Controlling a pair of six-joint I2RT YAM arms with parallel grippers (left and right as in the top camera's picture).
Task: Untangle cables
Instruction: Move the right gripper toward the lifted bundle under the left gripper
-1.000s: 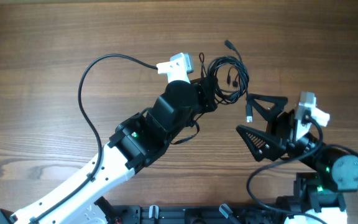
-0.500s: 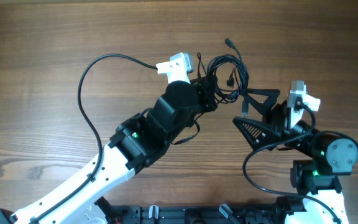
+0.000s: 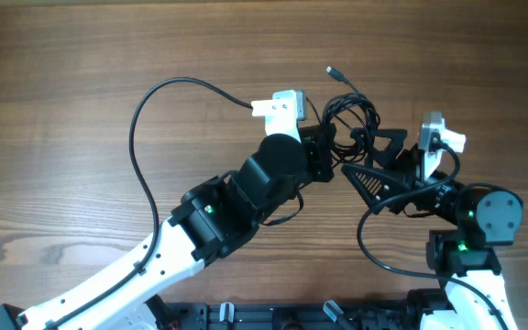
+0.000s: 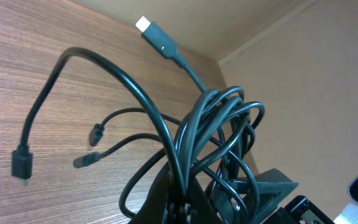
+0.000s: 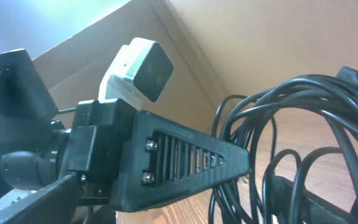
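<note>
- The tangled bundle of thin black cords [image 3: 351, 112], tipped with small grey plugs, rises straight out of the black left gripper [image 3: 328, 148]. Its jaws are clenched on the bundle's lower loops, probably to anchor the knot while single strands get pulled free.
- From the left wrist, the loops [image 4: 213, 124] fan upward from the left gripper, off the brown wooden table [image 3: 62, 55]. One pale plug tip [image 4: 143, 25] reaches furthest from it.
- The black right gripper [image 3: 354, 156], with ribbed triangular fingers [image 5: 185, 155], sits just right of the left gripper. It is spread wide and holds nothing, likely lining up on a strand.
- The pinch point is cut off in the left wrist view and covered from overhead.
- Which cord crosses which cannot be traced, nor whether the right fingers touch the loops.
</note>
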